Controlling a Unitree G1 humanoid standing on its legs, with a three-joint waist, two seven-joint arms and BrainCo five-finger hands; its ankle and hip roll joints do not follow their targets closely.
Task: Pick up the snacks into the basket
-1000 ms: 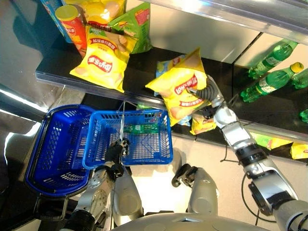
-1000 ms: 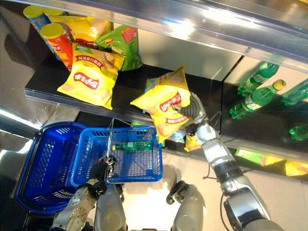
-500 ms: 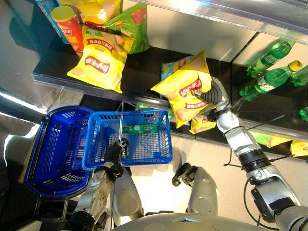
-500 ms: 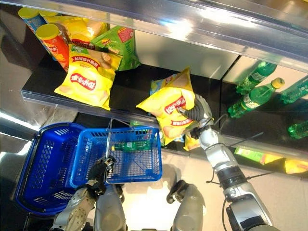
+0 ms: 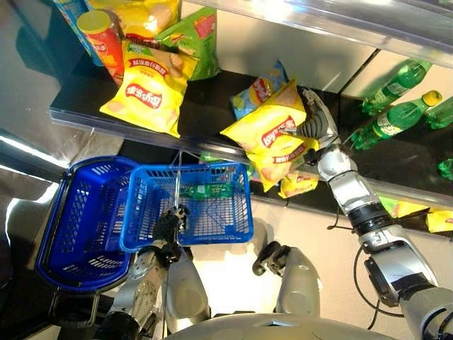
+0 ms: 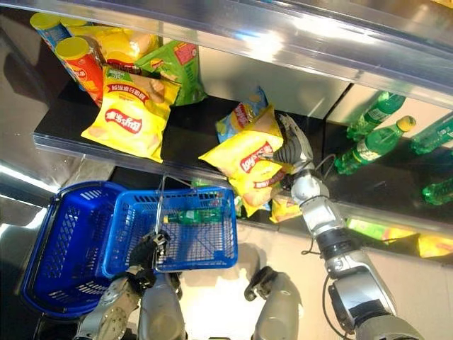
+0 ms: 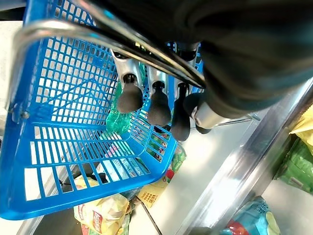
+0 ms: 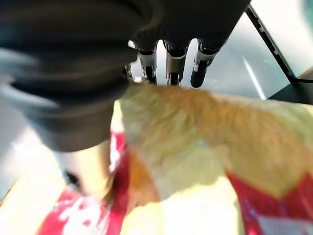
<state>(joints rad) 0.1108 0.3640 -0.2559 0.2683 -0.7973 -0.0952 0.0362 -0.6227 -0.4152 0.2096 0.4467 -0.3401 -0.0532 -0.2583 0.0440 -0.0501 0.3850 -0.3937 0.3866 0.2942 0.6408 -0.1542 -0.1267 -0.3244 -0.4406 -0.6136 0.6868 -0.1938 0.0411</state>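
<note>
A yellow chips bag (image 5: 269,131) hangs tilted in front of the dark shelf (image 5: 205,106), just above the right corner of the small blue basket (image 5: 145,205). My right hand (image 5: 316,129) is wide open at the bag's right end. My left hand (image 5: 170,225) is shut on the basket's metal handle, with its fingers (image 7: 129,98) curled round the bar. A green bottle (image 5: 205,190) lies inside the basket. On the shelf lie another yellow bag (image 5: 148,88), a green bag (image 5: 191,39), a red can (image 5: 102,42) and a small blue-and-yellow bag (image 5: 256,88).
A larger blue basket (image 5: 74,219) stands to the left of the held one, partly under it. Green bottles (image 5: 396,117) lie on the shelf at the right. More small yellow packs (image 5: 297,184) sit on a lower shelf behind the basket. A shelf board (image 5: 318,18) overhangs the snacks.
My right hand has shifted the tilted yellow bag slightly right, uncovering the small blue-and-yellow bag behind it. The basket stays held in place.
</note>
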